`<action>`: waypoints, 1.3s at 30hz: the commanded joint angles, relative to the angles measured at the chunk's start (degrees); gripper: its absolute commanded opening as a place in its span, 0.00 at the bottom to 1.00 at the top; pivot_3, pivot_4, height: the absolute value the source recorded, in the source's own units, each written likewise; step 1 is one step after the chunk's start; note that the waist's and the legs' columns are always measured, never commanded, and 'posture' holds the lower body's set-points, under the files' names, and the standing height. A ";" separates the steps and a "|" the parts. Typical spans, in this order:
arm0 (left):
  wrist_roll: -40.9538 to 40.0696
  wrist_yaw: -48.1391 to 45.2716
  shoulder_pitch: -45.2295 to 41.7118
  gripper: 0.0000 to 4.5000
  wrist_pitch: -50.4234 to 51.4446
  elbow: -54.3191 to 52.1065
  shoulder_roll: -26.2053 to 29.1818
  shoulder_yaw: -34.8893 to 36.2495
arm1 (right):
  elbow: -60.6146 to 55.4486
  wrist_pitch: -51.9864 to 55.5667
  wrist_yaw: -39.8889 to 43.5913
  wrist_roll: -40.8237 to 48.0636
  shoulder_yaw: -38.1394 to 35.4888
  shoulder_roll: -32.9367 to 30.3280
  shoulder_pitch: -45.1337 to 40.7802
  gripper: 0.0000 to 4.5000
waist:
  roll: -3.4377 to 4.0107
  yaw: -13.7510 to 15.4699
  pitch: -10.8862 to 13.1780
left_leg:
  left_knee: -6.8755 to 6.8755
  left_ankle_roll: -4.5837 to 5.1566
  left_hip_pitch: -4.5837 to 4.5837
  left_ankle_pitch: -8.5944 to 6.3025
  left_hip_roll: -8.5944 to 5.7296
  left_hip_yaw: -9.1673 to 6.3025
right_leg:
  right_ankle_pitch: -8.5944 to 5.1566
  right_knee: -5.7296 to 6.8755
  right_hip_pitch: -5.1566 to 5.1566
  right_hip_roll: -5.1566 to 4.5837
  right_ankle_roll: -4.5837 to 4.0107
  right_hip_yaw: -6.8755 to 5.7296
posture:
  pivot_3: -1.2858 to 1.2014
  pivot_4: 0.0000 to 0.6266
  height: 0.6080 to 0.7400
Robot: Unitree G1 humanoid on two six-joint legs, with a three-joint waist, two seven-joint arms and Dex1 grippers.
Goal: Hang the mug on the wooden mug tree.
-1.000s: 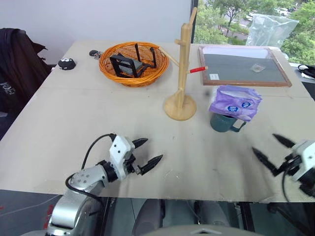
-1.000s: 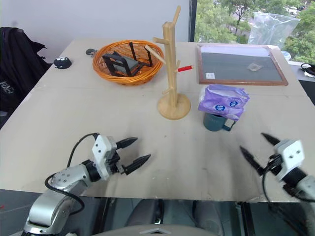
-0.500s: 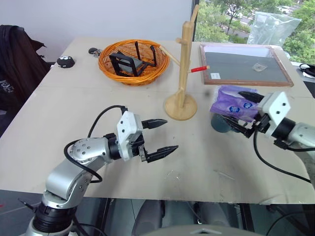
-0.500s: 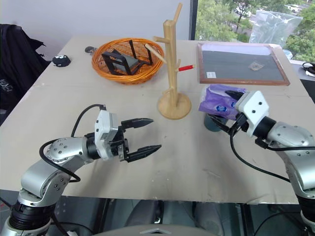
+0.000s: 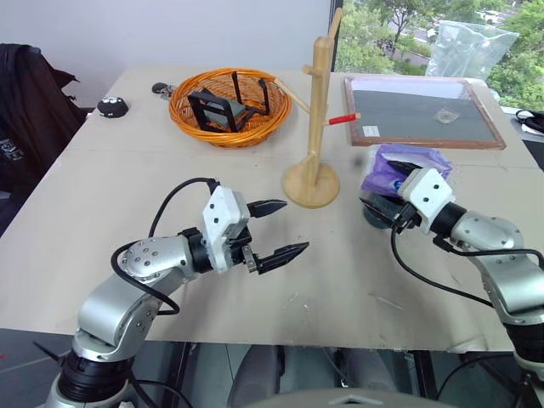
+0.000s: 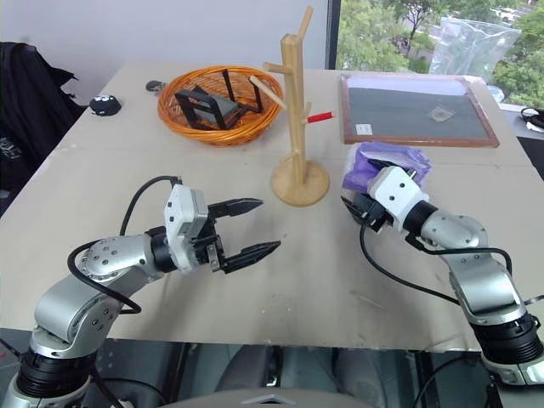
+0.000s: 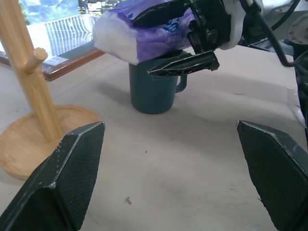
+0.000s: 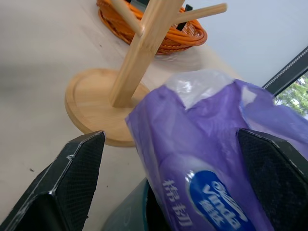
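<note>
The teal mug stands upright right of the wooden mug tree, with a purple plastic packet lying over its mouth. My right gripper is open at the mug. One of its fingers lies over the packet and the other is in front of the mug wall, just under the packet. Most of the mug is hidden in the head views. My left gripper is open and empty, raised above the table to the left of the tree's round base and pointing toward the mug.
An orange wicker basket with black items sits at the back left. A framed dark board lies at the back right, with a clear plastic bag beyond it. A small black object rests near the table's far left edge.
My right gripper swung in from the table's near right edge to the packet and mug. My left gripper rose off the near edge and came a little toward the middle. Both stayed open.
</note>
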 commanded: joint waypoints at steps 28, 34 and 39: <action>3.84 3.12 -1.27 1.00 -3.68 0.87 -2.98 0.20 | -1.72 -6.08 -4.87 -7.23 -4.16 5.91 -0.75 0.01 | -0.02 -0.07 -0.01 | 0.00 -0.02 0.01 0.01 0.00 -0.01 | 0.00 0.03 0.00 0.01 0.00 0.00 | 0.52 0.24 0.98; 2.90 2.55 -2.89 1.00 -3.49 1.38 -4.17 -0.20 | -3.94 -5.40 -4.32 -7.24 -6.44 4.28 -1.44 0.01 | -0.02 -0.03 -0.01 | 0.00 -0.02 0.00 0.01 0.00 -0.01 | 0.00 0.02 0.00 0.00 0.00 -0.01 | 0.52 0.24 0.98; -0.02 1.28 -6.18 1.00 -3.07 1.18 -6.69 -1.26 | -5.14 1.90 -3.65 -5.43 -15.34 -0.20 -0.19 0.01 | -0.01 0.37 -0.01 | 0.01 -0.02 -0.03 0.01 -0.01 -0.01 | 0.01 0.01 0.01 -0.01 0.00 -0.03 | 0.52 0.24 0.98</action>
